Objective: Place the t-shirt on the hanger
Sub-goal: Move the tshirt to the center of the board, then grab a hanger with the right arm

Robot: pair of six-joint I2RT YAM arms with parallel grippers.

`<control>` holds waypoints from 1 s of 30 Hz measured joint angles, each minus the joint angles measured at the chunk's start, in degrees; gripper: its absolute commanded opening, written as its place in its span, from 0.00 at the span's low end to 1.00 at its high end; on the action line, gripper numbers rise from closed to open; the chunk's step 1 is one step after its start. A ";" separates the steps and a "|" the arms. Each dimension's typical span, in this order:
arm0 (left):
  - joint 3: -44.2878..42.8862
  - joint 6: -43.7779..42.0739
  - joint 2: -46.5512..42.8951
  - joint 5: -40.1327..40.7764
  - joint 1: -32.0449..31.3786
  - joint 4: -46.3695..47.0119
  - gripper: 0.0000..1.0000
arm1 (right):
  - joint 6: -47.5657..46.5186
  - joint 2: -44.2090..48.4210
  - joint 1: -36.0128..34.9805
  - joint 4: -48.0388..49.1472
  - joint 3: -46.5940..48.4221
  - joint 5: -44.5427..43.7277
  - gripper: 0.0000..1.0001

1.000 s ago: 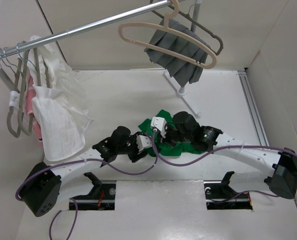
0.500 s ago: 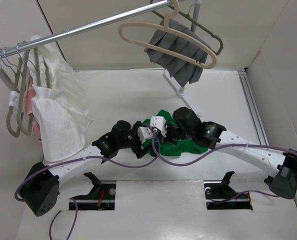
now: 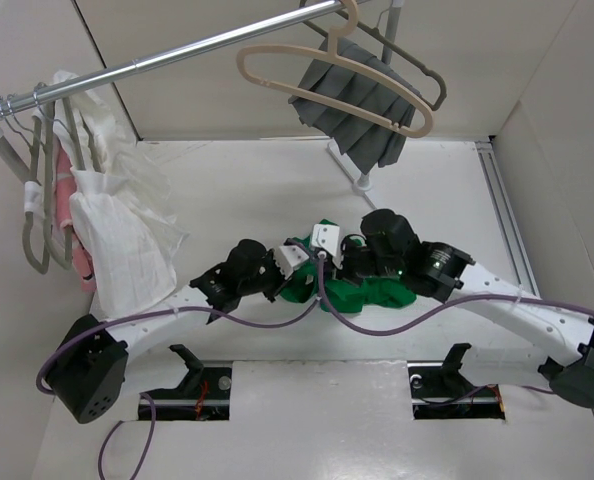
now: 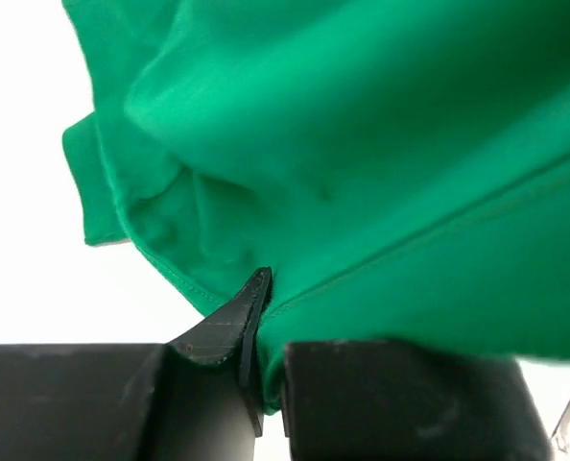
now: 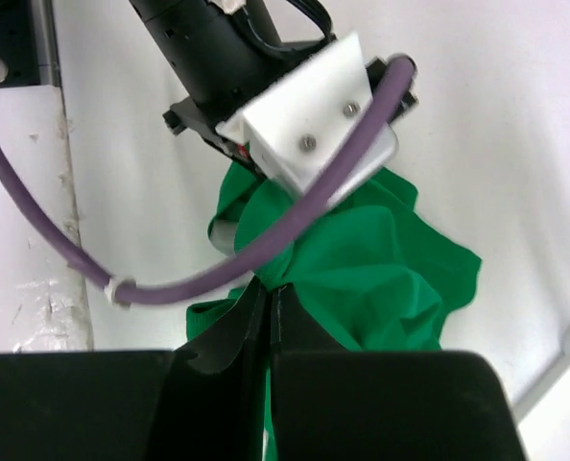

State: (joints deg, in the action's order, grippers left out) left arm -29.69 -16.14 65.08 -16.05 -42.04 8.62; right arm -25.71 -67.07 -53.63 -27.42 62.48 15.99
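On the table, right in front of the two arms, we've got the green t-shirt bunched up in a crumpled heap, with both wrists crowded over it. From above we can only see bits of green poking out between the black arm parts.

The left gripper is clamped on the t-shirt. In the left wrist view the two fingers are pressed together and a stitched hem of the green cloth runs right into the pinch, with the rest of the fabric filling the view above it.

The right gripper has its fingers squeezed together too, and we can see green in the thin slit between them, so we'd call that a pinch on the t-shirt as well. Its camera also catches the left wrist and a purple cable crossing just above the cloth.

The beige hanger is up on the metal rail at the back, well apart from the shirt and bare. Behind it a dark hanger carries a grey pleated cloth. White garments hang at the rail's left end.
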 measured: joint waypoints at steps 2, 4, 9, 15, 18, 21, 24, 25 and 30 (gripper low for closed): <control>-0.15 -0.11 -0.28 0.76 0.04 -0.37 0.00 | 0.02 1.55 0.74 -0.68 -0.24 -0.55 0.00; -1.14 -0.55 -0.70 1.01 0.13 -2.01 0.00 | 0.20 3.56 3.43 -0.68 -1.66 -0.44 0.00; -8.37 -3.82 -2.08 0.55 1.99 -9.77 0.00 | 1.90 4.61 17.73 -0.87 -6.67 0.13 0.69; -16.24 -7.06 -2.67 -5.77 2.78 -17.53 0.00 | 1.11 -4.00 24.09 -3.32 -6.14 0.44 1.00; -17.53 -6.91 -2.64 -9.77 2.78 -21.33 0.00 | -0.85 -4.83 18.93 -6.56 -1.79 0.66 1.00; -19.93 -6.19 -2.05 -12.63 2.78 -26.99 0.00 | -2.71 -3.50 14.03 -9.70 7.28 1.64 1.00; -24.63 -5.46 0.61 -14.27 2.78 -32.22 0.00 | -4.15 -1.99 12.39 -10.91 19.41 4.11 1.00; -26.21 -4.87 1.64 -14.27 2.78 -33.68 0.00 | -4.61 -1.73 12.39 -11.17 23.65 4.96 1.00; -29.09 -2.89 4.31 -13.64 2.80 -36.89 0.00 | -6.75 -1.66 12.96 -9.20 39.93 4.44 0.93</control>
State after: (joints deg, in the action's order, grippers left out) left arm -58.78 -19.03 69.38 -29.69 -39.24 -28.27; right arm -32.47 -68.73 -40.66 -36.62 102.41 20.43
